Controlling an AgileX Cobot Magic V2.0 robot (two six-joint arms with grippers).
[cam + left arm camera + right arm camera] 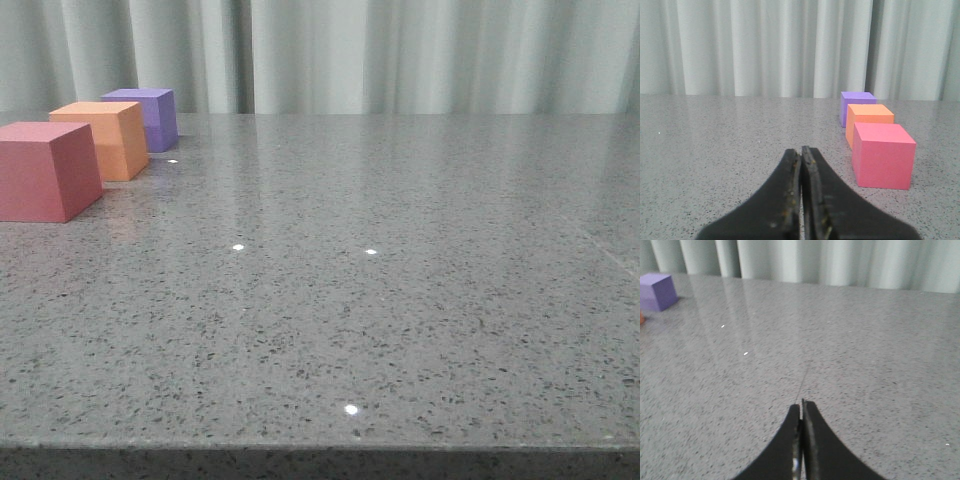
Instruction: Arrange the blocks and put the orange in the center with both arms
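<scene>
Blocks (85, 150) rowed at table (400, 300) left edge, pincers (801, 155) closed.

**Three blocks in a row, ahead of both tools**

Three blocks stand on the surface (400, 300) in a line running away from the robot, along its left side. Ahead of the left tool (801, 150) and off to one side of its tips, the near block (45, 170) comes first. The middle block (103, 138) is just behind it, and the far block (148, 117) is just behind that. From the right tool (801, 402) the row lies well apart, ahead and off to one side. A curtain (400, 50) hangs behind the surface.
</scene>
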